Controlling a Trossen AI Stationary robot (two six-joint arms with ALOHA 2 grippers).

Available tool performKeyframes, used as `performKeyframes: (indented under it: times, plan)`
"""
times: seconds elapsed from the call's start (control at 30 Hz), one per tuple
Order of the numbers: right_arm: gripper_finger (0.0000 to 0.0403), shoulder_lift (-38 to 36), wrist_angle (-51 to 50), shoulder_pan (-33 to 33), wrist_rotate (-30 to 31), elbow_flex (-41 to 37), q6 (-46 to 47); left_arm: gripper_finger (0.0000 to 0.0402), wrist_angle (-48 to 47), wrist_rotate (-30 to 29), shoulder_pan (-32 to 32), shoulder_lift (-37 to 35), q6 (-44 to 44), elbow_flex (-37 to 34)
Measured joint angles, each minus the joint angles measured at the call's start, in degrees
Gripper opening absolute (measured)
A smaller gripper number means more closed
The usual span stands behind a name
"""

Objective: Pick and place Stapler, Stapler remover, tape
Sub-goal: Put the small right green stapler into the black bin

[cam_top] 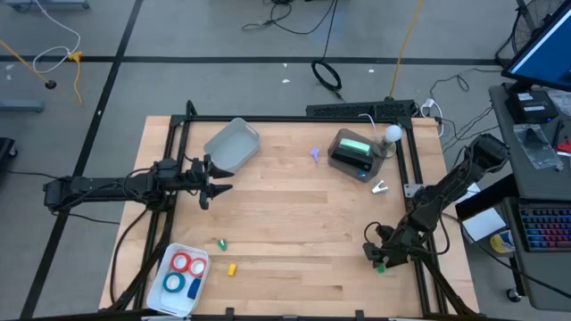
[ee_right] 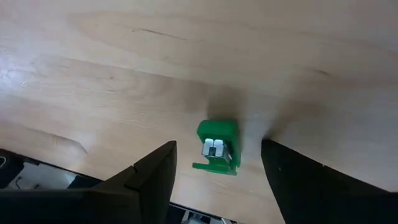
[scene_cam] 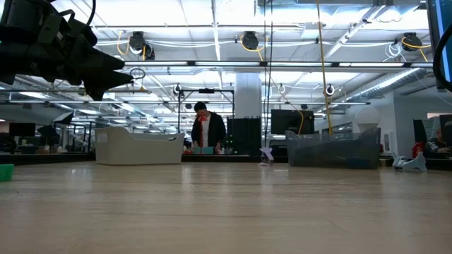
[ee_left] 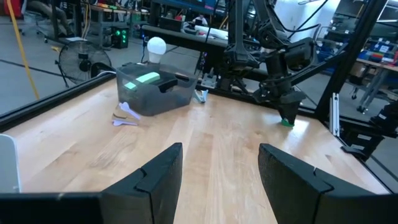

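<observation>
High view: on the counter (cam_top: 294,214), the white tray (cam_top: 176,287) at seven o'clock holds the red and blue tape (cam_top: 182,264); a green piece (cam_top: 222,242) and a yellow piece (cam_top: 231,268) lie just beside it. The left claw (cam_top: 207,189) hovers open at nine o'clock, the right claw (cam_top: 378,259) at five.

Right wrist view: the open right claw (ee_right: 219,167) straddles a green staple remover (ee_right: 217,146), untouched, its metal teeth facing the camera.
</observation>
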Motion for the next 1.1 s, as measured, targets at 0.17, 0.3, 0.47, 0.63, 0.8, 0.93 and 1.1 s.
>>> performKeyframes:
  times: [0.17,0.3,0.47,0.63,0.8,0.93,1.1]
  plan:
    - [0.0199,0.04,-0.38,0.00,-0.09,-0.02,0.88,0.0209,-0.02,-0.02,0.00,0.02,0.24,0.00]
    - [0.0164,0.07,-0.57,0.00,-0.18,-0.07,0.95,0.0209,-0.07,-0.04,0.00,0.02,0.54,0.00]
    - [0.0113,0.09,-0.73,0.02,-0.46,-0.11,0.90,0.0209,-0.80,-0.07,0.00,0.04,0.58,0.00]
    - [0.0069,-0.48,-0.12,0.01,-0.17,-0.14,-0.01,0.0209,-0.83,-0.09,0.00,0.04,0.57,0.00]
    - [0.0057,-3.46,1.77,-1.02,7.62,-0.37,-1.90,0.0209,-0.81,-0.11,0.00,0.04,0.41,0.00]
    - [0.0067,-9.10,3.00,-3.64,19.67,-0.35,-4.81,0.0209,-0.53,-0.14,0.00,0.04,0.37,0.00]
    - [0.0062,-18.37,3.03,-10.58,37.82,-0.28,-15.90,0.0209,0.13,-0.15,0.00,0.04,0.37,0.00]
